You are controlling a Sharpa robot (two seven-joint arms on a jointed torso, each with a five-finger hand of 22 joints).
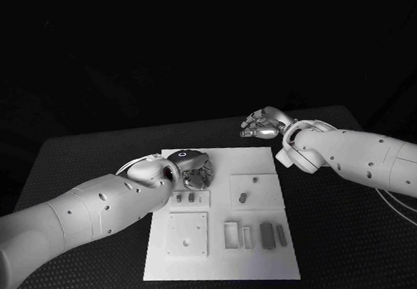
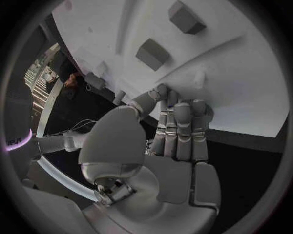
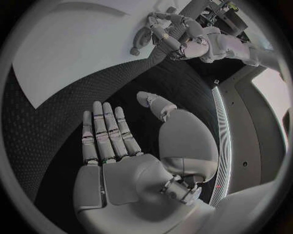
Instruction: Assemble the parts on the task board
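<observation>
The white task board lies in the middle of the table. My left hand hangs over the board's far left part, fingers pointing down at it. In the left wrist view its fingers lie curled side by side with the thumb beside them, and nothing shows between them. Two grey block parts and a small peg sit on the board beyond the fingertips. My right hand hovers off the board past its far right corner, palm flat and fingers spread, holding nothing.
On the board near me are two small grey parts in a raised plate, a peg in a square plate, a plate with a hole, and grey bars beside white slots. Black table surrounds the board.
</observation>
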